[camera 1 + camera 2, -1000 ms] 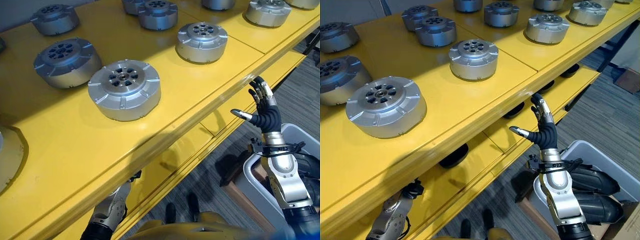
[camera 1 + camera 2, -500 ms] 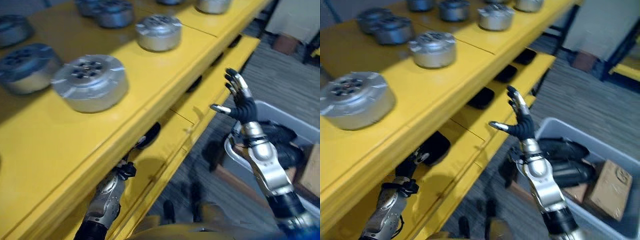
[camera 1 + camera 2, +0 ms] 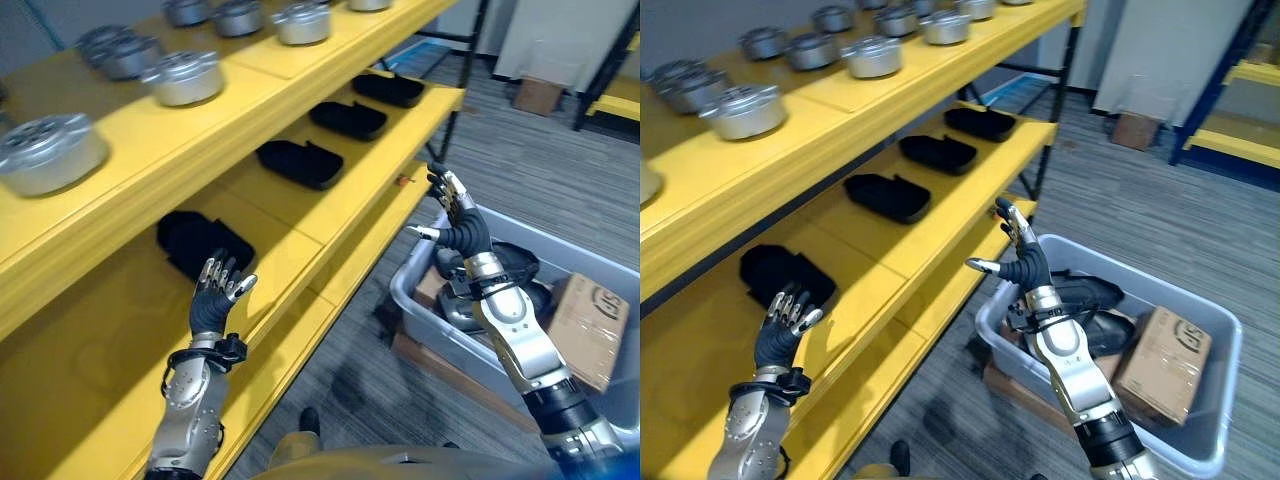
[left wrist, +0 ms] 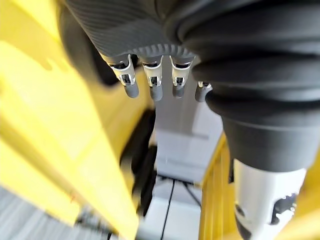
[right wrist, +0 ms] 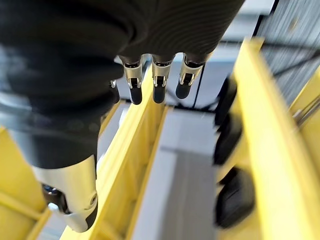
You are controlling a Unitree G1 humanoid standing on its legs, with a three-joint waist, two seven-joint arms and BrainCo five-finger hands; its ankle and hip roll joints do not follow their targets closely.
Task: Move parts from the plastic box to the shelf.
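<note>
Both hands empty, fingers spread
Left hand [image 3: 212, 300] raised before the yellow shelf [image 3: 330, 215]; right hand [image 3: 458, 222] above the grey plastic box [image 3: 1200, 440].

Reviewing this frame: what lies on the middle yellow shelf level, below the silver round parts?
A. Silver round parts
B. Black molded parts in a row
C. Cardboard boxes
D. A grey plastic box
B: the middle shelf level carries black molded parts spaced along it, while the silver round parts sit on the level above.

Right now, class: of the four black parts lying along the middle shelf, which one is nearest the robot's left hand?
The black part at the near end of the row, just beyond the left hand; the other three lie farther along the shelf.
</note>
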